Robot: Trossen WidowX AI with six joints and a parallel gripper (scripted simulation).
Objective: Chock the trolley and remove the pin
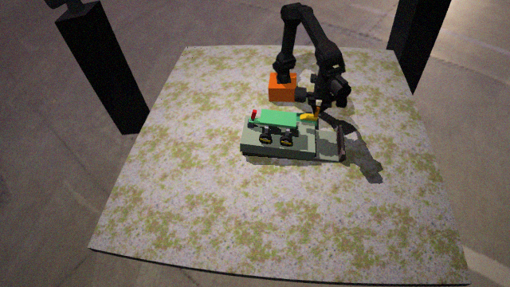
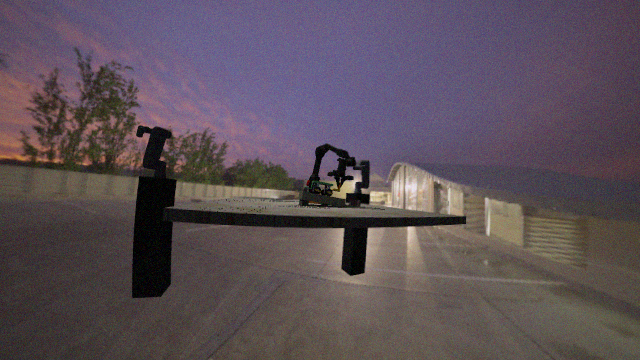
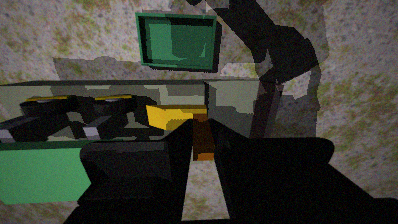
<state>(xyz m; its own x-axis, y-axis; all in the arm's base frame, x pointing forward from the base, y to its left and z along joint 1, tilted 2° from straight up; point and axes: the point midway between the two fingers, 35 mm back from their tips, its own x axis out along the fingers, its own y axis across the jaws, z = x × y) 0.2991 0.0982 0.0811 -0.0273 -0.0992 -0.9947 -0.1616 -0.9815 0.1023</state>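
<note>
The gripper (image 3: 200, 137) is clamped on the orange handle (image 3: 202, 140) of the yellow chock (image 3: 167, 116), with the handle pinched between the two dark fingers. In the wrist view the chock sits low over the grey ramp (image 3: 230, 102), just beside the trolley's nearest black wheel (image 3: 112, 112); whether it actually touches that wheel is hard to tell from here. From the top view the chock (image 1: 307, 116) lies at the downhill end of the green-decked trolley (image 1: 276, 119), on the side nearer the arm. The red-headed stop pin (image 1: 253, 115) stands upright at the trolley's uphill end. The green tray (image 3: 177, 41) rests on the speckled table (image 1: 223, 207), beyond the ramp and apart from it. An orange block (image 1: 281, 88) sits under the arm's base.
</note>
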